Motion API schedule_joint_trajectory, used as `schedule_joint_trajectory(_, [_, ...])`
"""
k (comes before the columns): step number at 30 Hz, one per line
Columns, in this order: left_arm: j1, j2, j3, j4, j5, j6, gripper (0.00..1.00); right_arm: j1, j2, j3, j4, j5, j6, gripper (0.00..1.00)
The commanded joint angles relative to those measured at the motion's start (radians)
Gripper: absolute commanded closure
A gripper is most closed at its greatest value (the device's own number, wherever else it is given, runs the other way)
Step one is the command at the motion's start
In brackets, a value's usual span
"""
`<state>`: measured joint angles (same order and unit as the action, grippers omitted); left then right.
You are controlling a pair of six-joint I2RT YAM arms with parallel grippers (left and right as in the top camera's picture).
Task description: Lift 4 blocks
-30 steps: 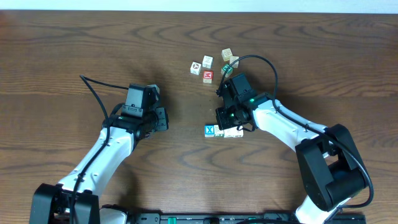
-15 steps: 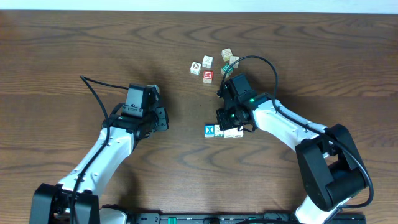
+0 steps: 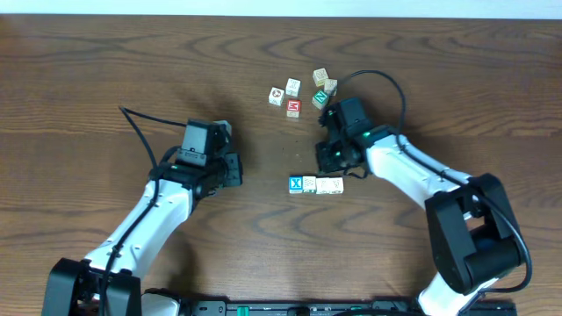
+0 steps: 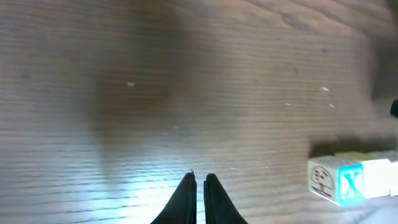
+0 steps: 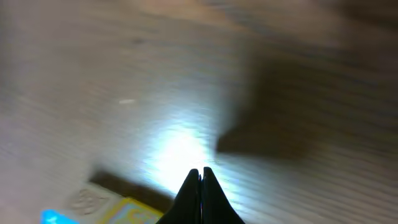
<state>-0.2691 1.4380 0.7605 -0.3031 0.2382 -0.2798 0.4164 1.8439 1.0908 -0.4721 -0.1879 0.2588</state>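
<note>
The blocks lie in a short row on the table: a blue X block [image 3: 296,184] at the left end, then three cream blocks [image 3: 322,185] touching side by side. My right gripper [image 3: 327,163] hangs shut just behind the row, holding nothing. Its wrist view shows the shut tips [image 5: 200,172] over bare wood, with a yellow-marked block [image 5: 127,211] blurred at the lower left. My left gripper [image 3: 238,170] is shut and empty, well left of the row. In the left wrist view its tips [image 4: 199,180] point at the table, and the blue X block [image 4: 352,185] sits at the lower right.
A loose cluster of other cubes lies at the back: a red-faced cube [image 3: 292,107], a green-faced cube [image 3: 320,99], two white ones [image 3: 277,96] and two tan ones [image 3: 321,76]. The right arm's cable [image 3: 386,83] loops above its wrist.
My right gripper has drawn back from over the row toward the far side; the row stays on the table. The left arm has shifted slightly right.
</note>
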Motion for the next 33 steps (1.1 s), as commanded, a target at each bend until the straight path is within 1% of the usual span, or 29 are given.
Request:
schedule_joint_trajectory(1, [-0.052,-0.005,0.023,-0.003,0.016,0.033,0.93,-0.052,-0.006,0.018,-0.04,0.012,0.017,0.99])
schedule_joint_trajectory(5, [-0.09,-0.014,0.023,0.009,0.016,0.044,0.93,-0.108,-0.064,0.018,-0.103,0.023,0.013,0.99])
schedule_joint_trajectory(8, [-0.09,-0.064,0.023,0.02,0.016,0.044,0.93,-0.169,-0.171,0.018,-0.163,0.023,-0.035,0.99])
schedule_joint_trajectory(11, [-0.09,-0.169,0.023,0.019,-0.008,0.06,0.93,-0.228,-0.268,0.01,-0.211,0.023,-0.087,0.99])
schedule_joint_trajectory(15, [-0.09,-0.343,0.01,-0.004,-0.09,0.058,0.92,-0.305,-0.384,-0.039,-0.243,0.022,-0.119,0.99])
schedule_joint_trajectory(20, [-0.09,-0.567,-0.048,-0.06,-0.137,0.052,0.93,-0.367,-0.542,-0.177,-0.213,-0.049,-0.119,0.99])
schedule_joint_trajectory(21, [-0.089,-0.627,-0.087,-0.063,-0.136,0.034,0.93,-0.371,-0.602,-0.236,-0.187,-0.077,-0.118,0.99])
schedule_joint_trajectory(22, [-0.089,-0.653,-0.115,-0.063,-0.136,0.027,0.93,-0.37,-0.624,-0.259,-0.176,-0.083,-0.117,0.99])
schedule_joint_trajectory(26, [-0.09,-0.678,-0.214,-0.055,-0.121,-0.045,0.93,-0.37,-0.668,-0.348,-0.156,-0.109,-0.112,0.99])
schedule_joint_trajectory(29, [-0.09,-0.645,-0.279,-0.001,-0.056,-0.055,0.93,-0.37,-0.665,-0.392,-0.146,-0.109,-0.085,0.99])
schedule_joint_trajectory(33, [-0.09,-0.555,-0.307,0.08,0.031,-0.058,0.93,-0.369,-0.663,-0.433,-0.1,-0.148,-0.069,0.99])
